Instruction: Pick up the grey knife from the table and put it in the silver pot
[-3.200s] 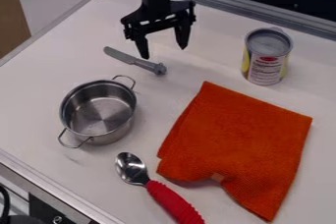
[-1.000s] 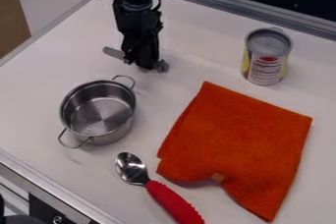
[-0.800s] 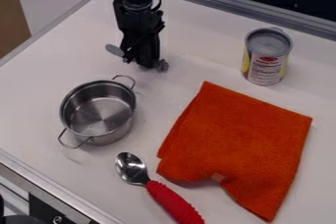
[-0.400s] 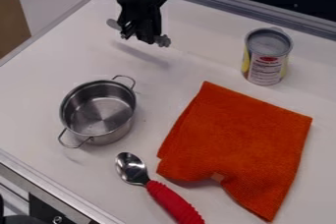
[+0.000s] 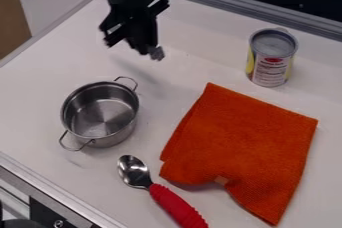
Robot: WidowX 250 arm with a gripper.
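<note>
The gripper (image 5: 144,47) hangs above the table at the upper left, behind the metal pot (image 5: 100,114). It is shut on the knife (image 5: 157,53), whose grey handle end sticks out at the gripper's lower right; the rest of the knife is hidden by the gripper. A faint shadow lies on the table below, apart from the knife. The pot stands upright with its two wire handles out to the sides.
An orange cloth (image 5: 240,152) lies at the right, with a can (image 5: 270,58) standing behind it. A spoon (image 5: 175,204) with a red handle rests in front of the pot. Metal rails (image 5: 50,189) edge the table.
The gripper has come down over the knife, shut on it and lifted it off the table. Since then it has turned and shifted slightly left, swinging the knife round with it.
</note>
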